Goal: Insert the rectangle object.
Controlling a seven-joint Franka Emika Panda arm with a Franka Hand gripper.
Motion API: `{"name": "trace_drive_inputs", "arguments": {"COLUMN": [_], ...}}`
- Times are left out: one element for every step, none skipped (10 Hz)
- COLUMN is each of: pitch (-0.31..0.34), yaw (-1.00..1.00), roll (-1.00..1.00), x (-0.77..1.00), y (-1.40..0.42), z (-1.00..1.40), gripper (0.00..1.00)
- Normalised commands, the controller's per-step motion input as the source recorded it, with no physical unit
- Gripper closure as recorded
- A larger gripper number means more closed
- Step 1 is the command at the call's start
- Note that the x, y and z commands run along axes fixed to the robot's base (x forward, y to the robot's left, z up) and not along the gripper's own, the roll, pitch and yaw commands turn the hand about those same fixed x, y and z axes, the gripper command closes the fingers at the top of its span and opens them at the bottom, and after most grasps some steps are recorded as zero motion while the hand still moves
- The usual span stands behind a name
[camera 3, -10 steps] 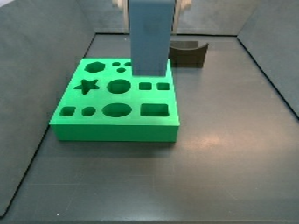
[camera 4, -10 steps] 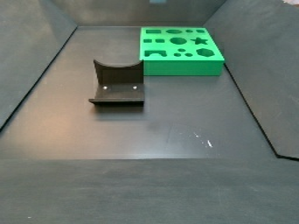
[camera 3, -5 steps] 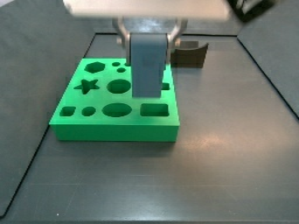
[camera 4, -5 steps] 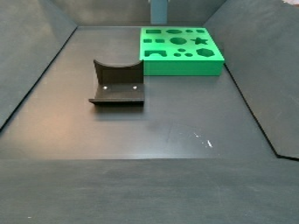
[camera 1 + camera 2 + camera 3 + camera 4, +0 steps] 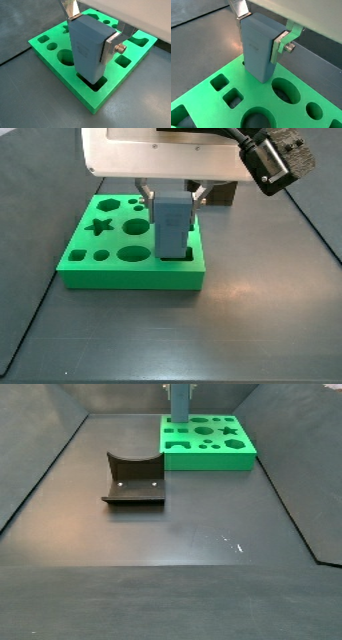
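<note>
My gripper (image 5: pixel 93 27) is shut on the rectangle object (image 5: pixel 89 50), a grey-blue block held upright; it shows in both wrist views (image 5: pixel 259 45) and both side views (image 5: pixel 174 226) (image 5: pixel 178 401). Its lower end is just above the rectangular hole at a corner of the green board (image 5: pixel 57 70) (image 5: pixel 134 273), a board with several shaped holes (image 5: pixel 281 89). In a side view the board (image 5: pixel 207 454) lies at the far end of the floor. The silver fingers (image 5: pixel 112 44) press the block's two narrow sides.
A dark brown block with a curved notch (image 5: pixel 132 479) lies on the dark floor, close to the board; its edge shows behind the gripper in a side view (image 5: pixel 225 194). Low dark walls (image 5: pixel 40 464) bound the floor on all sides.
The gripper has come down with the rectangle object; its lower end went down to just above the board's rectangular corner hole.
</note>
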Motion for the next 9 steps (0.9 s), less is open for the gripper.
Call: {"name": "trace_drive_inputs", "arguments": {"pitch": [0.009,0.0,0.0,-0.02,-0.046,-0.089,-0.113,-0.096,-0.067], "yaw": [-0.06,-0.05,-0.04,0.0,0.0,0.0,0.0,0.0,0.0], "roll": [-0.13,-0.16,-0.15,-0.08,0.0,-0.04,-0.07,-0.04,-0.02], "x": [0.46,0.4,0.33,0.07,-0.11,-0.42,-0.49,-0.46,-0.26], "y": [-0.05,-0.08,-0.05,-0.01,0.0,0.0,0.0,0.05,0.06], "z": [-0.42,-0.41,-0.47,-0.66,-0.63,-0.31,-0.23,-0.29,-0.44], "gripper": [1.0,1.0,1.0,1.0,1.0,1.0,1.0,1.0,1.0]}}
